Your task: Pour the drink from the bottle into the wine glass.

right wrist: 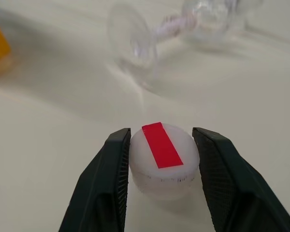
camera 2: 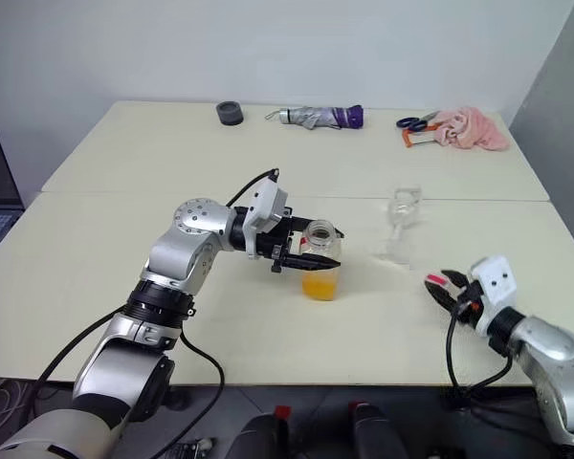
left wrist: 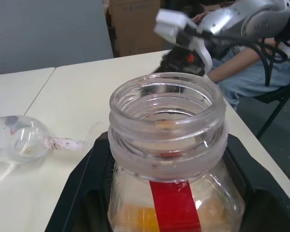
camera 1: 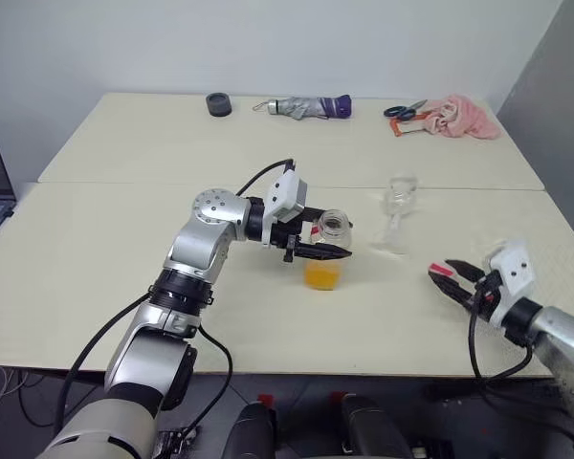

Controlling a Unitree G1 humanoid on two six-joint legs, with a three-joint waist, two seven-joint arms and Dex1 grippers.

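Left gripper (camera 2: 301,251) clamped on the open bottle (camera 2: 320,258); right gripper (right wrist: 159,159) brackets the cap (right wrist: 164,158) (contact unclear) right of the wine glass (camera 2: 402,222). Release cap, stand the glass up, then tilt slowly over the rim.

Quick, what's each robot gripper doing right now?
Left gripper: closed on the uncapped clear plastic bottle.
Right gripper: open around the white, red-striped cap.
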